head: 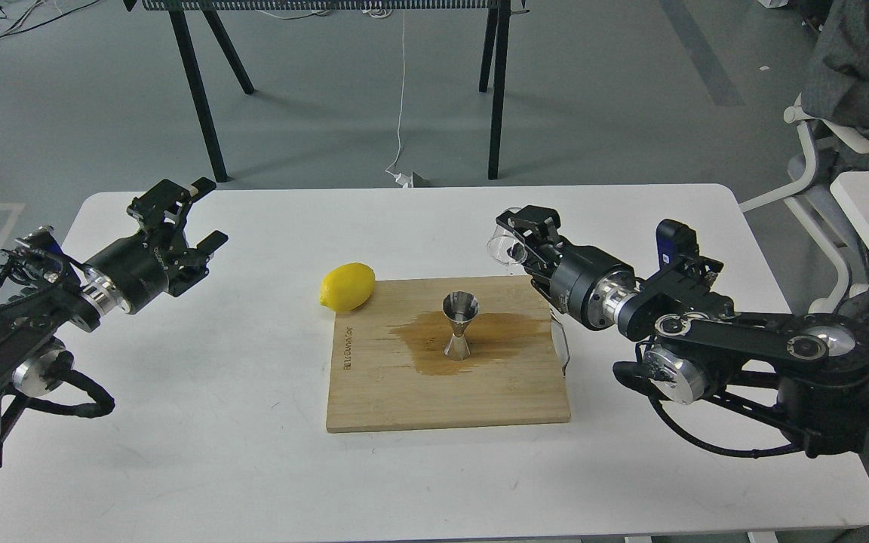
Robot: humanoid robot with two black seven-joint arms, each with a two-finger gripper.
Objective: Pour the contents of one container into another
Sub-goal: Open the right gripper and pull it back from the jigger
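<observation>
The steel jigger (459, 324) stands upright in the middle of a wooden cutting board (446, 392), inside a brown wet stain (506, 332). To its upper right, my right gripper (519, 237) is shut on the clear cup (502, 247), which is tipped on its side above the table, just past the board's back right corner. The cup looks empty. My left gripper (197, 211) hovers open over the table's left part, far from the board, with nothing between its fingers.
A yellow lemon (348, 286) lies on the white table (216, 392) at the board's back left corner. A thin metal handle is fixed to the board's right edge. Black table legs stand behind; a white chair is at the right.
</observation>
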